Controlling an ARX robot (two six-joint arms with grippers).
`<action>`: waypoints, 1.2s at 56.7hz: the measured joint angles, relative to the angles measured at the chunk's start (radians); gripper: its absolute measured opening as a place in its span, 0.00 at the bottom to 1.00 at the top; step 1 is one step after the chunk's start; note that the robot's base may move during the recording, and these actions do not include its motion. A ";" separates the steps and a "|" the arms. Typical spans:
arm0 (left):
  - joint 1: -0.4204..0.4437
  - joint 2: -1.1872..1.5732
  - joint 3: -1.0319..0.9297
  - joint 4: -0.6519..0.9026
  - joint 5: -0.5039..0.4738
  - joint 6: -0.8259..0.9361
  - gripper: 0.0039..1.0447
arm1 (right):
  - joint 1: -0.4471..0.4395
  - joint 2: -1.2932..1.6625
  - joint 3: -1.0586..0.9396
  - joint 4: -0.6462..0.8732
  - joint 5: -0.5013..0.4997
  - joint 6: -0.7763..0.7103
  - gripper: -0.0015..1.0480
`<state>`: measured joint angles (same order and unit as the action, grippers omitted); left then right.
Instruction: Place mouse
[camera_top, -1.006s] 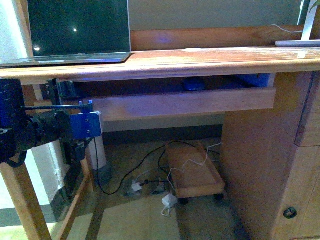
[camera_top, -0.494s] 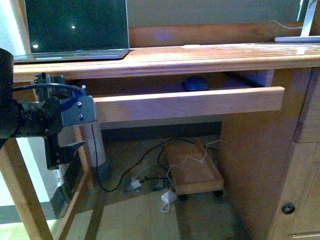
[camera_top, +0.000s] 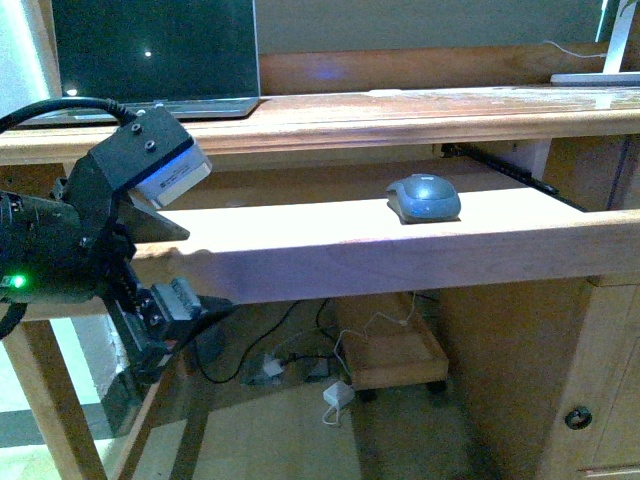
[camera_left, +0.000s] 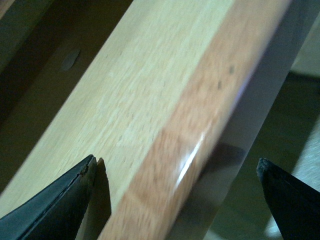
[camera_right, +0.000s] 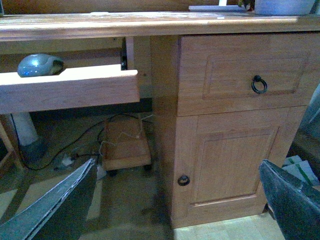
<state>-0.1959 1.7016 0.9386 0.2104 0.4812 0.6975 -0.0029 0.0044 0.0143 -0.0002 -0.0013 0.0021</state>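
Wood tray (camera_top: 400, 250) juts out from under the desk (camera_top: 400, 112), front edge unobstructed, open floor below. Rounded, dark grey-blue mouse (camera_top: 424, 198) sits on the tray, right of centre. Low at the tray's left end, the left gripper (camera_left: 176, 162) straddles its front edge, jaws spread wide, not clamped. Right gripper (camera_right: 176, 163) faces the cabinet (camera_right: 225, 100), jaws wide, empty.

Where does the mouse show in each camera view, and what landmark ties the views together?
Front: mouse right of centre, lying on the tray.
Left wrist: not in it; only the tray's front edge shows.
Right wrist: mouse on the tray, under the desktop.
Shared landmark: the tray.
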 joint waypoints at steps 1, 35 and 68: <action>-0.005 -0.005 -0.004 0.001 0.004 -0.020 0.93 | 0.000 0.000 0.000 0.000 0.000 0.000 0.93; -0.138 -0.382 -0.185 0.149 -0.297 -0.896 0.93 | 0.000 0.000 0.000 0.000 0.001 0.000 0.93; -0.350 -1.004 -0.711 0.236 -1.011 -0.765 0.69 | 0.000 0.000 0.000 0.000 0.002 0.000 0.93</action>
<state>-0.5461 0.6979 0.2276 0.4461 -0.5297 -0.0677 -0.0029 0.0044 0.0143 -0.0002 0.0006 0.0021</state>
